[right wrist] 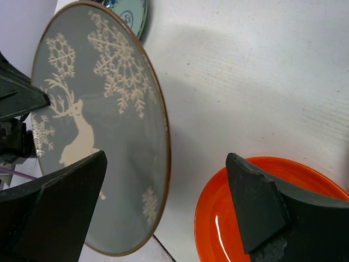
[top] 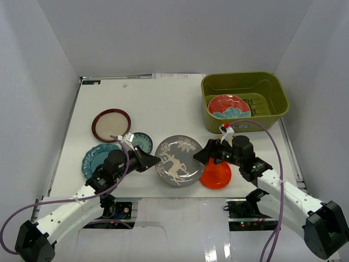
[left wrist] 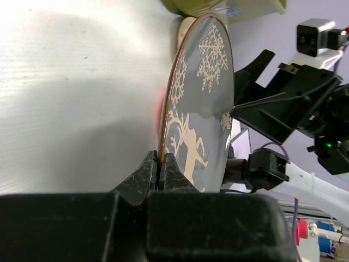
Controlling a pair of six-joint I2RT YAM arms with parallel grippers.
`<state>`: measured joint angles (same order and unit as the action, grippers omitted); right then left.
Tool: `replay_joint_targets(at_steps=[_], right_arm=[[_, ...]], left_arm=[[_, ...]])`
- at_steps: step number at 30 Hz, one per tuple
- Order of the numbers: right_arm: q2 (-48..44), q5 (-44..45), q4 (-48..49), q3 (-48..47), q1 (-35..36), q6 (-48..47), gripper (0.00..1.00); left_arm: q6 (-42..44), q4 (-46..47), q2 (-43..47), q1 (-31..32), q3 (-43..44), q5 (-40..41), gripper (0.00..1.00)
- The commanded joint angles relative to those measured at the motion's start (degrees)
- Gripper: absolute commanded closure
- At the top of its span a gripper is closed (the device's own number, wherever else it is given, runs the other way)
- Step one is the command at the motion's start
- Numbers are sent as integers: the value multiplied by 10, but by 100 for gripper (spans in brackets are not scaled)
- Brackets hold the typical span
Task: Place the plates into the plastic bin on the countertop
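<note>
White desk (top: 163,103), grey walls (top: 163,33). Near its near edge, left fingers (top: 154,160) clench the grey reindeer plate (top: 175,160) by its left rim; right fingers (top: 203,157) gape around the opposite rim. Plate faces up, round, no long axis. Such a thin one-sided pinch could slip, dropping it onto the orange plate (top: 217,176) just beside.

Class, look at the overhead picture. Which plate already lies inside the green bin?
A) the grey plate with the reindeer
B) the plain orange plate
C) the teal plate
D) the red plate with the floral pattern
D: the red plate lies on the floor of the green bin, and it is the only plate within the bin's walls.
</note>
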<state>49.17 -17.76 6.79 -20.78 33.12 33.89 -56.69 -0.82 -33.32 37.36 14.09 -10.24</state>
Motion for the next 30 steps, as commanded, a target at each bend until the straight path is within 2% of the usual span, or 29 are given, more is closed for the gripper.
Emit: replay_joint_targets(at_steps=[1,2,4,5,6,8,9,10,13,14,16,17,20,24,26,30], right_arm=[[-21,26,3,2,3,-15,4],[-21,19,10,3,2,-13,4],[-16,-31,31,7,2,2,17],[-10,-52,63,10,2,12,41],[-7,-85,80,12,2,22,54],[-6,-102,103,13,2,51,70],[-7,-106,115,10,2,58,84],[-9,-106,117,1,2,64,90],[-21,-92,115,-27,1,74,92],[-24,-77,111,-57,-1,72,92],[-22,-64,99,-97,-17,66,92],[-13,-62,96,-144,-29,65,92],[25,-73,84,-251,-92,59,92],[84,-86,71,-363,-232,60,92],[118,-70,52,-394,-298,52,92],[174,-54,46,-428,-385,53,92]], left_arm=[[-13,100,15,2,52,-36,100],[-12,103,13,2,53,-37,100],[-12,110,3,2,54,-44,100],[-13,117,-1,2,55,-48,100],[-13,119,-4,2,55,-50,100],[-11,127,-9,2,59,-56,94],[-9,125,-8,2,61,-56,90],[-5,121,-8,2,70,-53,81],[24,84,-4,2,99,-43,58],[33,46,-6,2,110,-25,42],[61,2,-13,2,134,-1,30],[73,-49,-18,2,160,28,25],[109,-122,-40,2,203,71,19],[141,-143,-34,2,211,113,13],[151,-148,-17,2,204,123,11],[168,-163,2,2,191,146,9]])
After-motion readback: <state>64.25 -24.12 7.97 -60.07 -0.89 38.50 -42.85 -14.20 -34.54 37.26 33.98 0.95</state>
